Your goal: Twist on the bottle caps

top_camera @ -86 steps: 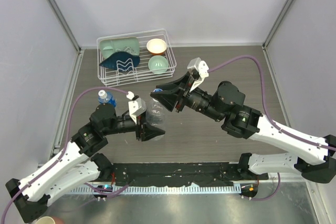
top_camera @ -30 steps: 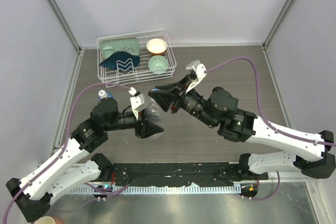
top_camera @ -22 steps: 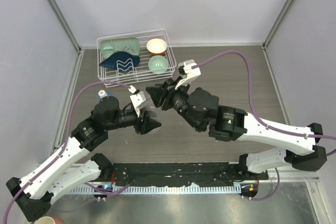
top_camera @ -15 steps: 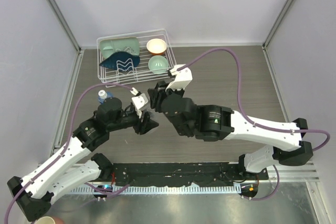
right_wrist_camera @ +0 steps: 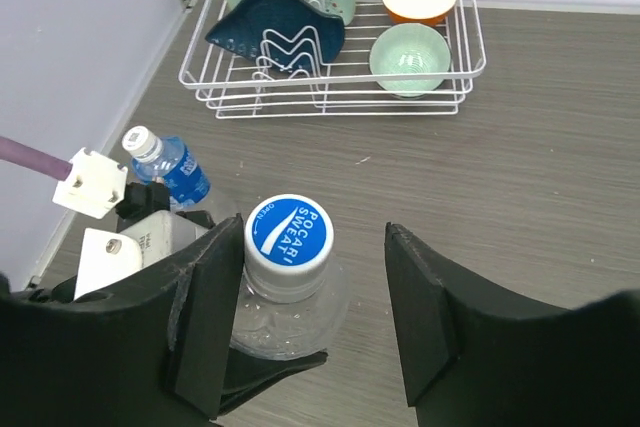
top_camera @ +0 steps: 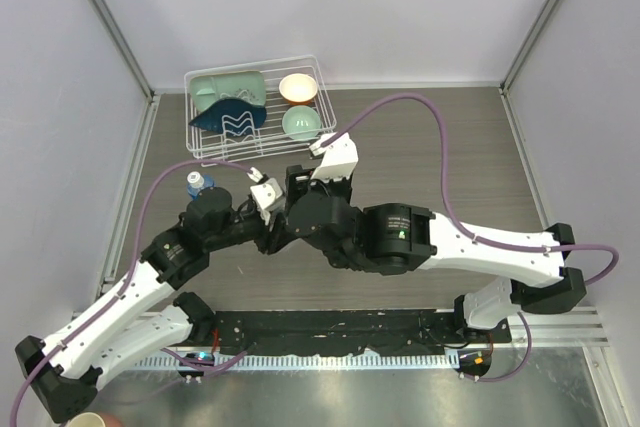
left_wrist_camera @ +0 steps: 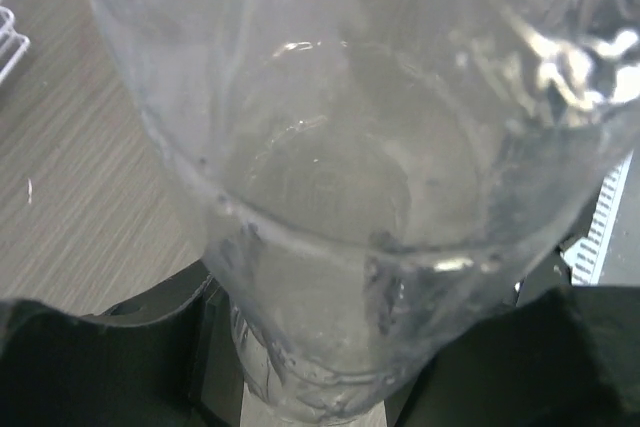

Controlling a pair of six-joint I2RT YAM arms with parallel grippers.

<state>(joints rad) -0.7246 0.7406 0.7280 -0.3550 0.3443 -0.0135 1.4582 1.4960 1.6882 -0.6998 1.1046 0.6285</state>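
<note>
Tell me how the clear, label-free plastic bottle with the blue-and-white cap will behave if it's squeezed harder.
The clear plastic bottle looks empty and thin-walled, so it is probably light and may dent if the left gripper clamps harder. Its smooth round wall could slip or twist in the grip when the blue-and-white cap is turned.

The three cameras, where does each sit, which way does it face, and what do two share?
Top external: above and behind the bases, looking down on the table; left arm and right arm show.
Left wrist: on the left arm, close to the clear bottle; left fingers below.
Right wrist: looking down on the cap; right fingers flank it.
Shared: top and right wrist show the dish rack and labelled bottle.
</note>
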